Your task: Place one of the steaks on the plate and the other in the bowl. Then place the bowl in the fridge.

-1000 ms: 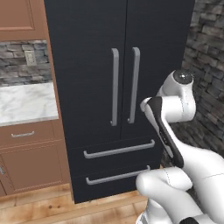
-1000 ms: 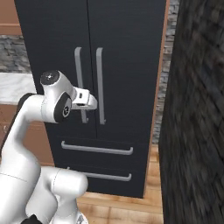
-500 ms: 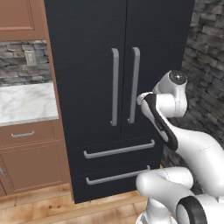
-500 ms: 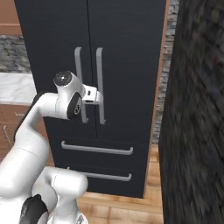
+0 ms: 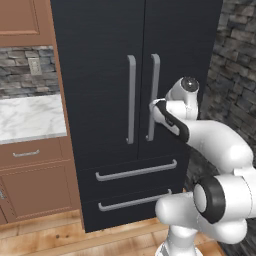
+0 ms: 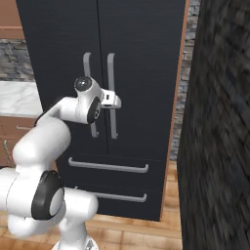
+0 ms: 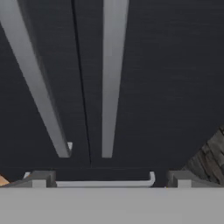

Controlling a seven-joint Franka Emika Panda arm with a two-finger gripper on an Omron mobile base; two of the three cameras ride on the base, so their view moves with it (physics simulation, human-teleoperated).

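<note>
Tool spread wide, gripping nothing, faces the shut fridge near its 2 handles; no readable writing.

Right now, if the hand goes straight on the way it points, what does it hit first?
Most likely the right door handle of the fridge, or the door panel just beside it. The hand is open, aimed at the closed doors. Depth is hard to judge.

Brown wooden cabinets, marble counter, stone wall, wood floor
</note>
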